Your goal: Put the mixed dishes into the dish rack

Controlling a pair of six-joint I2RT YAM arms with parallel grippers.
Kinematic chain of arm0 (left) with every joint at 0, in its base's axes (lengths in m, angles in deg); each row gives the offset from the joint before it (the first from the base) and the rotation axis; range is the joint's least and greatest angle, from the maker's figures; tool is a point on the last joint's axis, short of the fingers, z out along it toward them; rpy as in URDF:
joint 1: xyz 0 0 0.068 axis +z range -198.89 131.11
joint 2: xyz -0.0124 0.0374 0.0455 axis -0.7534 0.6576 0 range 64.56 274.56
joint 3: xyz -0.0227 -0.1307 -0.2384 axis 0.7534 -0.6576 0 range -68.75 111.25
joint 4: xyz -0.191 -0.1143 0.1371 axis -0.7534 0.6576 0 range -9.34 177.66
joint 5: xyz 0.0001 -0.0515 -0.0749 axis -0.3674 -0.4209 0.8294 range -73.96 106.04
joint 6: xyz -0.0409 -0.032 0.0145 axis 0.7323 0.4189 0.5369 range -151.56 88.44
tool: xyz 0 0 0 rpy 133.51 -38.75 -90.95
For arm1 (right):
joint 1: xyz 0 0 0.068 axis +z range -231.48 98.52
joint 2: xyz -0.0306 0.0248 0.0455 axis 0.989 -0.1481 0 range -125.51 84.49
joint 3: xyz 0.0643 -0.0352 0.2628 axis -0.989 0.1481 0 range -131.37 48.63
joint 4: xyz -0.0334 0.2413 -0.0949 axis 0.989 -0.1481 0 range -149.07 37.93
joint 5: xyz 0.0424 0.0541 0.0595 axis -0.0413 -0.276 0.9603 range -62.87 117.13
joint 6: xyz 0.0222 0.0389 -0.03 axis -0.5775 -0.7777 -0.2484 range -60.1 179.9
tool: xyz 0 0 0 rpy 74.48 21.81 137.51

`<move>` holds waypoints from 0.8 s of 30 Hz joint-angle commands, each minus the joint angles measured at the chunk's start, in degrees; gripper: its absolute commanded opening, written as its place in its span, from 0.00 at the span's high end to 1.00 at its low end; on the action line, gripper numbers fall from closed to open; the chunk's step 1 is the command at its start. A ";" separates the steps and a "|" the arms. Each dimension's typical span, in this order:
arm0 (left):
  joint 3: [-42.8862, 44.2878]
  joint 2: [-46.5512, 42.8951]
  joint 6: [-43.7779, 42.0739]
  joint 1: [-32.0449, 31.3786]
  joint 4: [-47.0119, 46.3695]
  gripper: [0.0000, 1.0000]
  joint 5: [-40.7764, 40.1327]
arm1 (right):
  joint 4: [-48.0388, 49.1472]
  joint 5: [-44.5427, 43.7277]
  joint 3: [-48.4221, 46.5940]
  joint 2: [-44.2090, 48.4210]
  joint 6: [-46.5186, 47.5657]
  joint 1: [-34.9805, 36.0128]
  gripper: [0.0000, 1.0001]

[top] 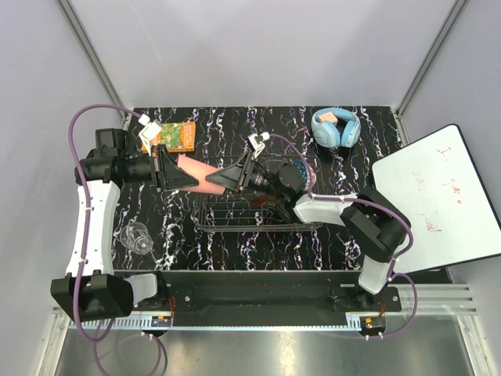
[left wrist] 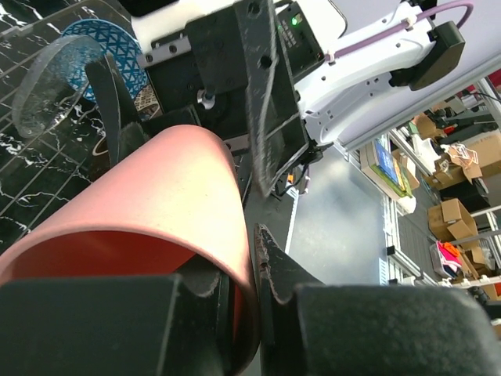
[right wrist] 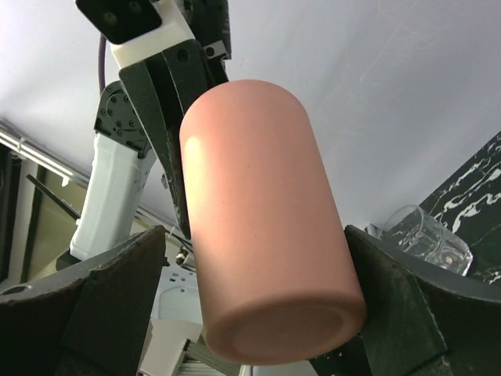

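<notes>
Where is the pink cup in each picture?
Top external: the salmon-pink cup is left of centre, lying sideways, just right of the left gripper.
Left wrist: the cup fills the lower left, its rim pinched.
Right wrist: the cup is in the centre, bottom end nearest.
Shared landmark: the left gripper clamped on the cup's rim.

My marbled table (top: 235, 251) bears the dish rack (top: 258, 218) centrally, book (top: 178, 135) and headphones (top: 337, 128) along its far edge, stemmed glass (top: 139, 237) near its left edge
</notes>
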 commanded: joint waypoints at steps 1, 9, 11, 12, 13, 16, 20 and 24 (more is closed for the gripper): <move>0.01 0.37 -2.34 -0.26 -0.74 1.00 14.09 | 6.02 2.09 -5.33 -0.05 -1.67 0.96 0.00; 1.24 0.73 -2.78 0.18 -0.91 1.00 14.00 | -8.01 5.79 -7.89 3.89 5.87 1.93 0.92; 1.07 0.73 -2.52 0.70 -1.26 0.96 13.39 | -11.54 5.35 -7.10 6.70 8.60 1.76 1.00; 1.07 0.64 -1.65 1.05 -1.44 0.84 12.52 | -16.43 5.17 -6.92 7.93 11.84 1.41 1.00; 1.15 0.55 -0.94 1.58 -1.44 0.58 9.73 | -20.14 4.13 -6.83 10.82 13.96 1.06 1.00; 0.89 -0.41 -0.05 6.58 -1.62 0.15 6.63 | -43.74 0.01 -10.33 17.06 26.59 -0.35 1.00; 1.59 -3.66 -2.16 16.59 -1.79 0.01 1.80 | -82.85 -3.51 -30.83 16.66 44.36 -0.62 1.00; 3.53 -4.54 -11.65 17.67 2.95 0.01 -12.76 | -116.12 -20.17 -48.11 8.24 56.85 -0.53 1.00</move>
